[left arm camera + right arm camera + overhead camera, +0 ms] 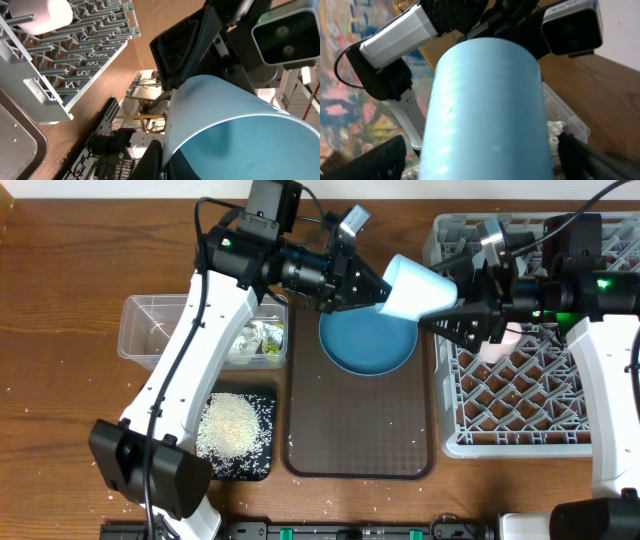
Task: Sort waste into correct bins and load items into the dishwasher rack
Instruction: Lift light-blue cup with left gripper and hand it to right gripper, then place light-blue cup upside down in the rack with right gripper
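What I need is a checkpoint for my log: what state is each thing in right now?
light-blue cup: in the air, on its side
left gripper: shut on the light-blue cup's rim
right gripper: open, fingers either side of the cup
blue plate: flat on the brown tray, empty
pink cup: in the dishwasher rack
clear tub: holds the crumpled wrapper
black tray: holds rice

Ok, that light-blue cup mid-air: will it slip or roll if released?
Probably slippery: the light-blue cup has a smooth, glossy wall. Likely stiff: its rim shows a clean curve under the left fingers. Lying sideways and tapered, it would likely roll if dropped.
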Tool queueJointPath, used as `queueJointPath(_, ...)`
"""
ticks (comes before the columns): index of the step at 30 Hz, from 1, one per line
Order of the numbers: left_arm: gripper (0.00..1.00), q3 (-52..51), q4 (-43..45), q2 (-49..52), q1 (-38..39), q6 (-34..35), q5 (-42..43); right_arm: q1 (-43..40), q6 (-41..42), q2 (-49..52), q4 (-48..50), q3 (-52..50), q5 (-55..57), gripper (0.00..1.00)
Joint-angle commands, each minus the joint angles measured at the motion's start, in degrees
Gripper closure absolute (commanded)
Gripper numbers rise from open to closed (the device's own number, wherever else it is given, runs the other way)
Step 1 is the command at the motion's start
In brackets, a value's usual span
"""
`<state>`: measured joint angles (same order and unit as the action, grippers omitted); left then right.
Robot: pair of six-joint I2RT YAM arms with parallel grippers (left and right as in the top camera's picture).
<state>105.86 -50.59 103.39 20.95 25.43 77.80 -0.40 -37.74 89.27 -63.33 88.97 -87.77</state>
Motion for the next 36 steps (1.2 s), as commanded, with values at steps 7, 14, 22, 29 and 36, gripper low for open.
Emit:
queueJointPath(7, 0.87, 0.11, 0.13, 0.28, 0.13, -1.20, -0.52, 0.42, -0.48, -0.98, 0.55, -0.20, -1.60, 0.32)
queueJointPath(14, 0.69, 0.11, 0.11, 0.28, 0.02, -1.42, -8.90, -0.28, -0.44, -0.98, 0.72, -0.20, -0.59, 0.41)
queueJointPath(22, 0.65, 0.11, -4.92, 0.28, -0.02, -1.44, -27.23, -3.61, 2.16, -0.98, 0.50, -0.20, 0.76, 0.43)
queueJointPath(29, 0.63, 0.11, -9.70, 0.28, -0.02, -2.49, -44.41, -7.04, 6.03, -0.98, 0.33, -0.20, 3.34, 0.42)
queueJointPath(36, 0.63, 0.11, -16.02, 0.28, -0.02, -3.43, -52.78, -12.74, 26.38, -0.98, 0.33, -0.20, 38.42, 0.47)
